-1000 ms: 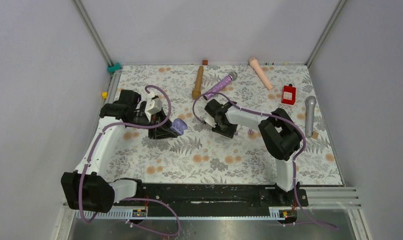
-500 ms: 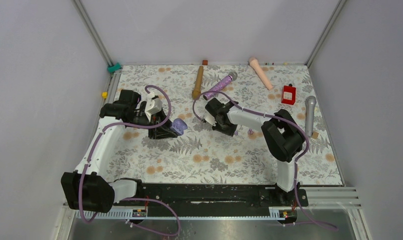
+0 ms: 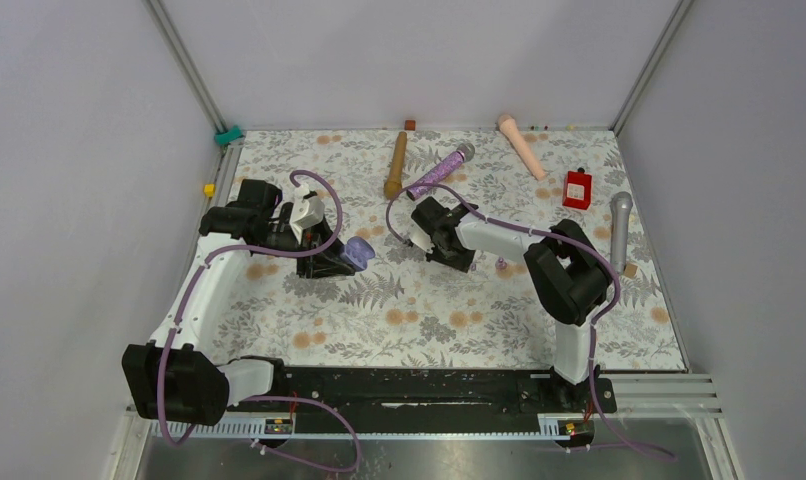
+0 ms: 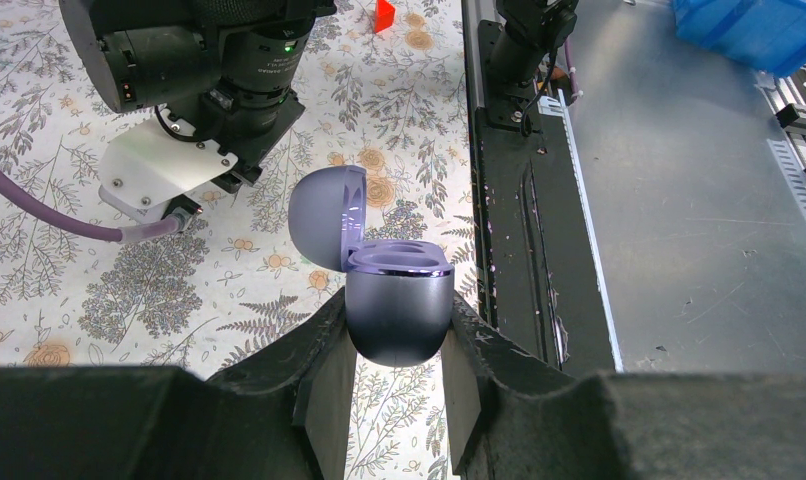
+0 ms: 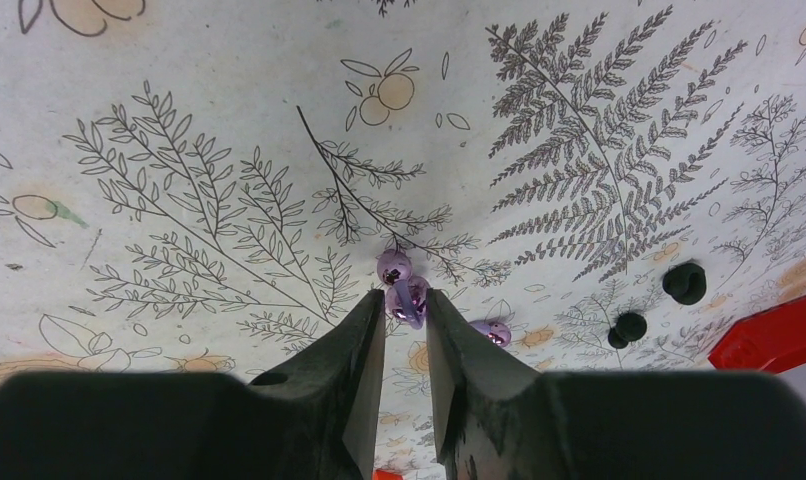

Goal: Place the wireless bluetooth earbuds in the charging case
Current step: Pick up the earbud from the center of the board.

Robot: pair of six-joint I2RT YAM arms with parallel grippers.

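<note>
Currently the left gripper (image 4: pixel 397 322) is closed tight on the charging case (image 4: pixel 399 312), one finger pressed against each side of its rounded lilac body. The case sits upright between the fingertips with its lid (image 4: pixel 327 215) swung open and leaning away to the left of the gripper. The two hollows in its top face upward and look bare. Just beyond the case, past the fingertips, the right arm's black wrist hangs over the flowered tablecloth (image 4: pixel 69 270).

The right gripper (image 5: pixel 407 318) points down at the cloth with only a narrow gap between its fingers. A lilac earbud (image 5: pixel 407 300) lies on the cloth right in that gap, at the fingertips. Whether the fingers already press on it I cannot tell. A small rounded lilac piece (image 5: pixel 393 265) touches it just ahead of the tips, and I cannot tell if it belongs to the same bud. A second lilac earbud (image 5: pixel 494 332) lies just beside the right finger, on its outer side. Farther out to the right are a black earbud (image 5: pixel 685 283) and a smaller black earbud (image 5: pixel 629 327), near each other but apart. A red box (image 5: pixel 774 335) shows at the right edge of that view.

From above, the two grippers are near each other, the case in the left one's grip (image 3: pixel 357 250).
</note>
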